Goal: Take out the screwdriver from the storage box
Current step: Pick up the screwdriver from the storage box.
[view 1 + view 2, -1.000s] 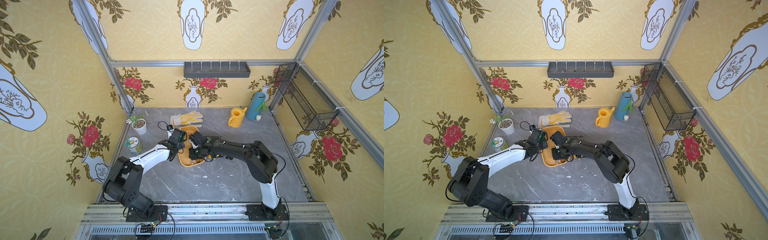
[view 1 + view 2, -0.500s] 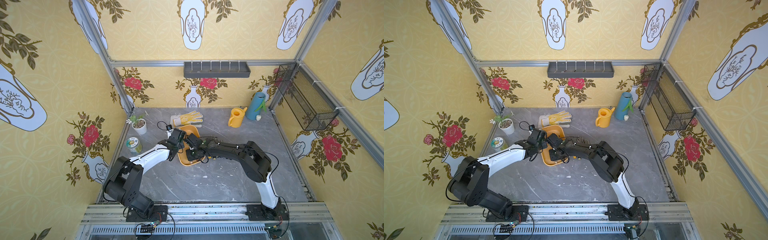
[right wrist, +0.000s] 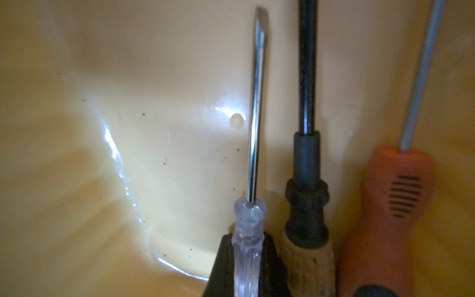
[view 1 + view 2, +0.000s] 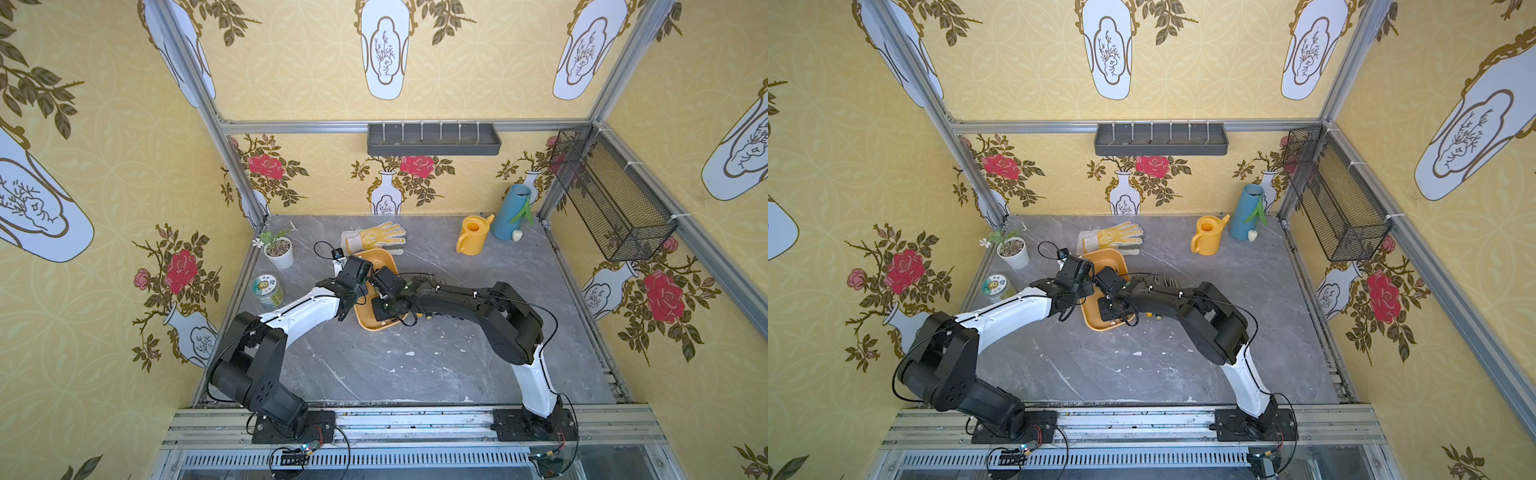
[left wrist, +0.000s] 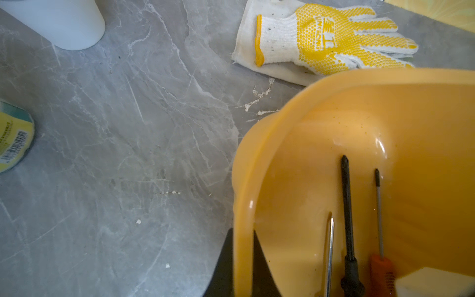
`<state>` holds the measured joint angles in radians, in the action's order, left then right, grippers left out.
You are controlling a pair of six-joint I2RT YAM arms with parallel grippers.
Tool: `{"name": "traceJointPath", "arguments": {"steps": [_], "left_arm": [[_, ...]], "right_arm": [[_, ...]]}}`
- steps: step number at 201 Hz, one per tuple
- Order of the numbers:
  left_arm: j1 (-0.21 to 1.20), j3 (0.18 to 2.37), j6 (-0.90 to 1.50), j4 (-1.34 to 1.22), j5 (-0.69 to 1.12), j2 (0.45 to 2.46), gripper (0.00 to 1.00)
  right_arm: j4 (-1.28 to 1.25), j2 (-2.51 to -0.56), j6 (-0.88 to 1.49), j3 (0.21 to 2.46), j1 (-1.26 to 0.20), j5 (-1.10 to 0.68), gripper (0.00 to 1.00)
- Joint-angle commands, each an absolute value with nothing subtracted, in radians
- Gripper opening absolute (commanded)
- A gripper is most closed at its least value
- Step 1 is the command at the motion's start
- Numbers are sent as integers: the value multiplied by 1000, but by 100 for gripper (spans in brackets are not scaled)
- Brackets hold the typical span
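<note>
Marble tabletop (image 4: 415, 365) bears storage box (image 4: 384, 261), glove (image 4: 378, 237), watering can (image 4: 471, 239).

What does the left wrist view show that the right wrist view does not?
Only left wrist: the glove, the white pot, and the left gripper shut on the storage box rim. Only right wrist: the right gripper shut on the clear-handled screwdriver. Both: the box's inside, with three screwdrivers side by side, the black-shafted screwdriver in the middle.
</note>
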<state>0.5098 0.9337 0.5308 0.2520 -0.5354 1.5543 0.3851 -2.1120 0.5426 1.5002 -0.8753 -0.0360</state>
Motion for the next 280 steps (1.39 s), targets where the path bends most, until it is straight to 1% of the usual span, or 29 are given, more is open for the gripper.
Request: {"name": "traceJointPath", "arguments": {"steps": [1,94,173,224,280], "left_arm": [[512,944,529,237,-521,1568,0],[511,960,537,253,-530,1609,0],[511,914,555,233,-532,1605,0],[511,908,552,238,-541,1603,0],[511,889,549,241,-566,1587,0]], "right_arm": [[425,-2113,486,1488,-875,-52,1],[340,-2028,440,1457,-873,-95,0],[319,-1945,422,1432,-872,-95,0],[345,-1835,392,1407,-861,-10,0],[383,-1708,361,1347,-778,74,0]]}}
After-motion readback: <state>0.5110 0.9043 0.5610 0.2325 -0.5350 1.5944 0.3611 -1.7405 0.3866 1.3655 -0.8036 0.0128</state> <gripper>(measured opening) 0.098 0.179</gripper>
